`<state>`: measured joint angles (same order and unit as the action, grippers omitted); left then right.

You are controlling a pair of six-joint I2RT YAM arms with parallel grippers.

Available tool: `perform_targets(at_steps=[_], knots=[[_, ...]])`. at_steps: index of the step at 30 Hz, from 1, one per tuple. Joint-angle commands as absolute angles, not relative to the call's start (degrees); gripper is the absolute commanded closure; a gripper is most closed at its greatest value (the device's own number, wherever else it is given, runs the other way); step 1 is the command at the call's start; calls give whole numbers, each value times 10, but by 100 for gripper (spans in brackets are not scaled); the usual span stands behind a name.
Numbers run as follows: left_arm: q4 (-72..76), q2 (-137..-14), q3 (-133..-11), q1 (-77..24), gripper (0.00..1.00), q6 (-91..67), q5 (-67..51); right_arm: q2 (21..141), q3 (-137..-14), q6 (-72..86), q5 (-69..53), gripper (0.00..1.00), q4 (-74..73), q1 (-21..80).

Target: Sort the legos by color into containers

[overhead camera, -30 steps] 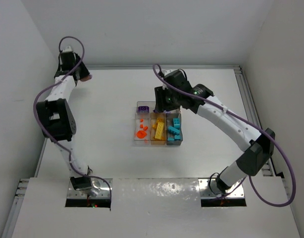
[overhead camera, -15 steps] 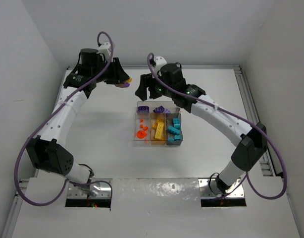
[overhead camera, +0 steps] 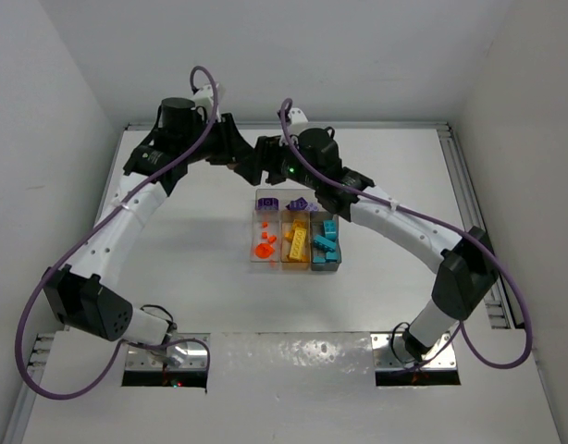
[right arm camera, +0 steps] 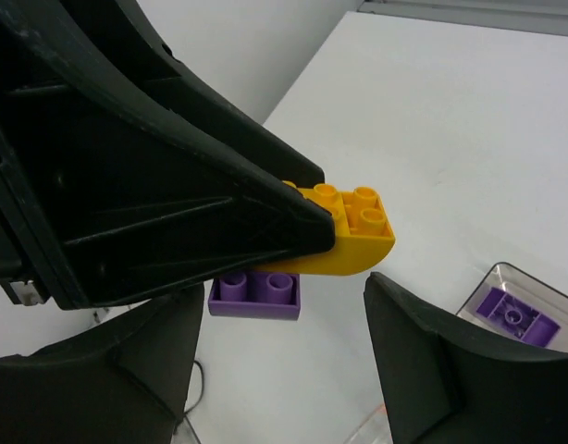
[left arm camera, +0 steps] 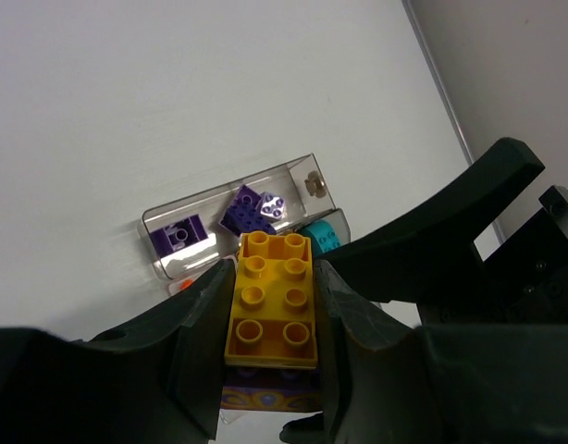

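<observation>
Top external view puts both arms meeting in the air just beyond the far-left corner of the tray (overhead camera: 280, 268), clear of its rim. Furthest left of the tray, the left gripper (overhead camera: 234, 154) is clamped on a stacked pair. Its wrist view shows a yellow brick (left arm camera: 270, 296) pinched between the two fingers, studs towards the camera, with a purple brick (left arm camera: 265, 396) stuck to its underside. Just to the right, nearer the tray's far edge, the right gripper (overhead camera: 264, 159) faces that stack with its jaws spread wide and nothing in them. In its own wrist view the purple brick hangs under the yellow one, ahead of the fingers and untouched.

Inside the tray, from left to right, the three bins hold orange pieces (overhead camera: 264, 246), yellow bricks (overhead camera: 296, 239) and teal bricks (overhead camera: 326, 240). The long bin on the tray's far side holds purple pieces (overhead camera: 268, 202).

We judge the sorting nearly done, and the step in hand is splitting this two-colour stack. The next move calls for the right gripper to advance and close on the purple brick alone, low enough to miss the yellow one. It can then pull or twist away while the left holds firm. After that, yellow belongs in the tray's middle bin and purple in its long far bin.
</observation>
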<state>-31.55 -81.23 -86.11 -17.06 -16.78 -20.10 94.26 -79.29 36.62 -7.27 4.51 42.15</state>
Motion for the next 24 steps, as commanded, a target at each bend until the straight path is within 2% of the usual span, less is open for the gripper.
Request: perform_targets(at_steps=[1, 6, 9, 10, 16, 17, 21, 24], knots=[[-279, -790, -857, -180, 100, -185, -193, 941, -789, 406, -46, 31, 124, 426], [-264, -787, -853, -182, 100, -198, -192, 954, -797, 421, -50, 37, 130, 426], [-252, -787, -853, -185, 100, -203, -199, 957, -796, 425, -47, 45, 131, 426], [-254, -787, -853, -189, 100, -202, -201, 958, -796, 425, -46, 54, 133, 426], [-266, -787, -844, -194, 100, -211, -207, 947, -772, 429, -21, 88, 162, 426], [-266, -787, -843, -193, 100, -209, -206, 936, -753, 431, -9, 98, 171, 426], [-261, -793, -855, -193, 100, -192, -183, 921, -732, 418, -2, 100, 161, 426], [-252, -837, -936, -168, 100, -155, -114, 906, -711, 403, -2, 100, 106, 425]])
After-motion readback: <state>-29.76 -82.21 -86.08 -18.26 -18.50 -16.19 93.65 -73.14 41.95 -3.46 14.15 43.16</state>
